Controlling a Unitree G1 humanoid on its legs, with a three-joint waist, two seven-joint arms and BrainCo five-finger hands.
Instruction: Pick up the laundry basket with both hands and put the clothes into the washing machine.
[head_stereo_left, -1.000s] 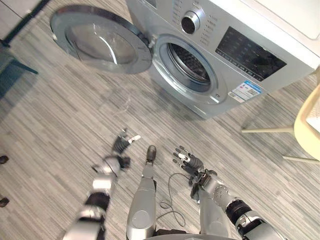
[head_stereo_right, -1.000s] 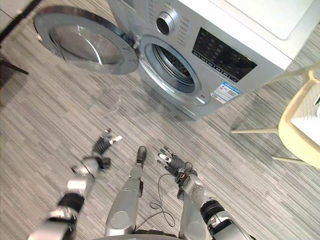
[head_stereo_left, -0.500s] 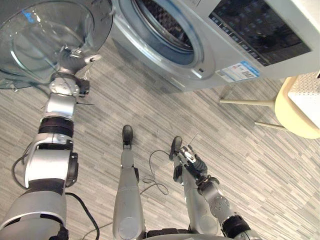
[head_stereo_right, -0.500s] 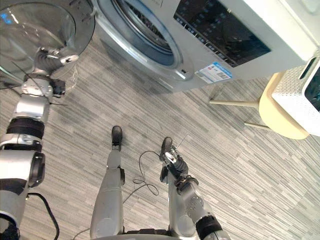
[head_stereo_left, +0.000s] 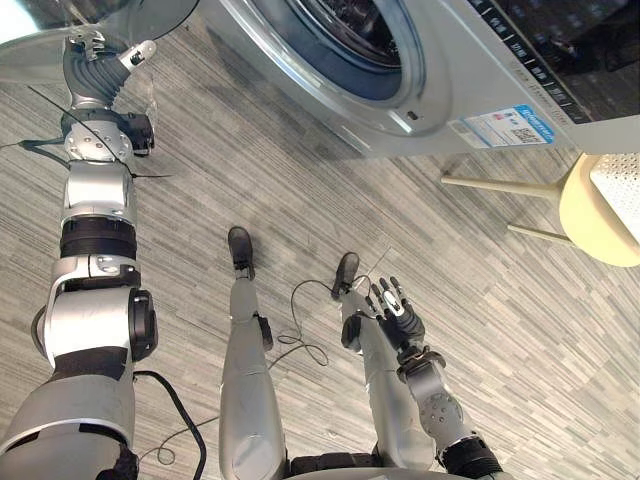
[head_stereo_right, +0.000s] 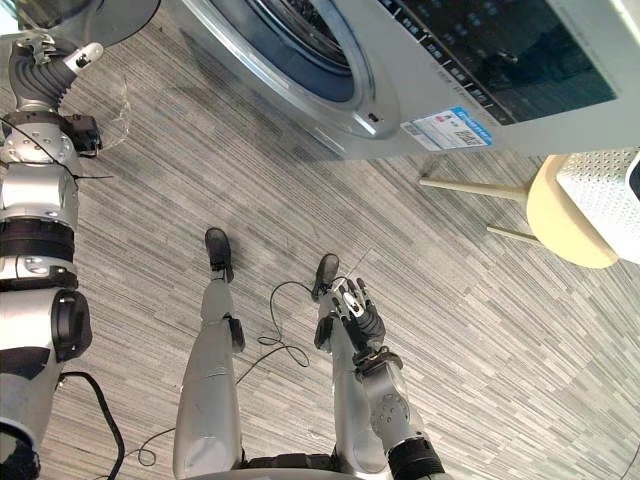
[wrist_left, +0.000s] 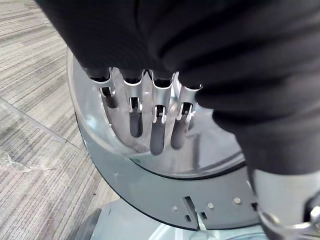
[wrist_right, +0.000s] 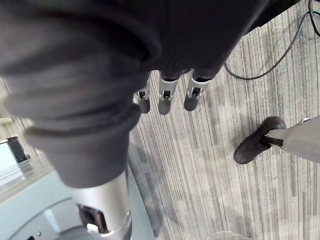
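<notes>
Your left arm: stretched far forward, nearly straight.
Your left hand (head_stereo_left: 90, 65): fingers (wrist_left: 156, 131) straight, side by side.
Your right hand (head_stereo_left: 396, 308): held low, fingers splayed, holding nothing.

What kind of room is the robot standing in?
Probably a laundry room or laundry corner. A front-loading washing machine stands with its round door open on a grey striped floor, and a cream chair is beside it.

eyes: head-high, looking down, share washing machine (head_stereo_left: 432, 100) | wrists: close, toward floor (wrist_right: 210, 165)
</notes>
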